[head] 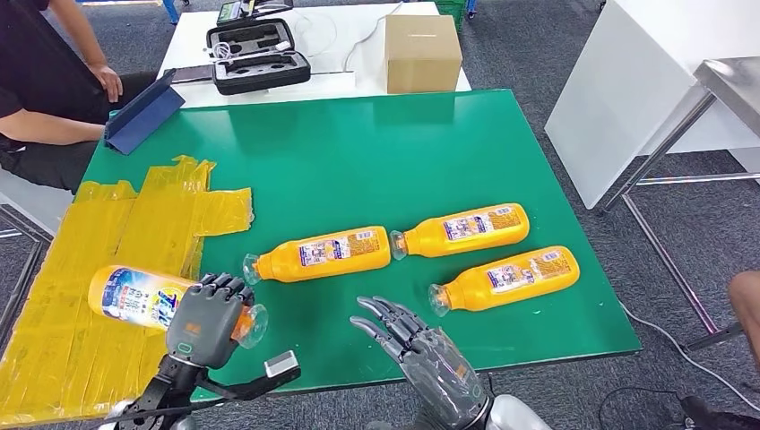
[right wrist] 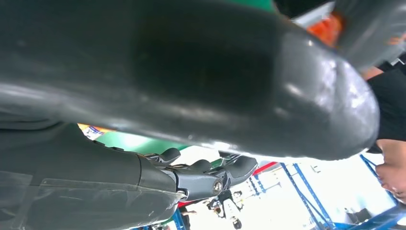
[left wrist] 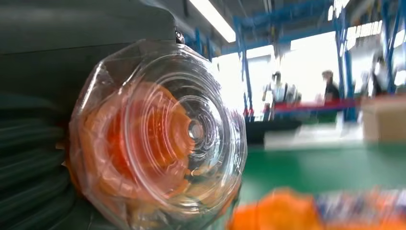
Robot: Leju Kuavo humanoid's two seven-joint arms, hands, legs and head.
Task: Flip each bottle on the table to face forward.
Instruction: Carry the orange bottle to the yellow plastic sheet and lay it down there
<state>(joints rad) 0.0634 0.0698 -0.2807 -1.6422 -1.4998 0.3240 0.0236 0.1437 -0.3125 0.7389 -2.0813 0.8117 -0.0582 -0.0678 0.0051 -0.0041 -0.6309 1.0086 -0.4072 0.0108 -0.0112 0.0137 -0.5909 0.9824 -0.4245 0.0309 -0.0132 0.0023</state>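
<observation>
At about seven o'clock, the left hand was clamped around one bottle, its blue-and-white face up over the yellow taped patch, so this one looked mid-flip. The right hand hovered at six o'clock, fingers apart, holding nothing. Farther off, three orange bottles lay near centre, judged not yet turned.

Green table bears three orange bottles, yellow sheeting.

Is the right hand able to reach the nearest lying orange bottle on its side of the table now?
Probably yes: the right hand is open and holds nothing, and only bare green table lies between it and the bottle.
</observation>
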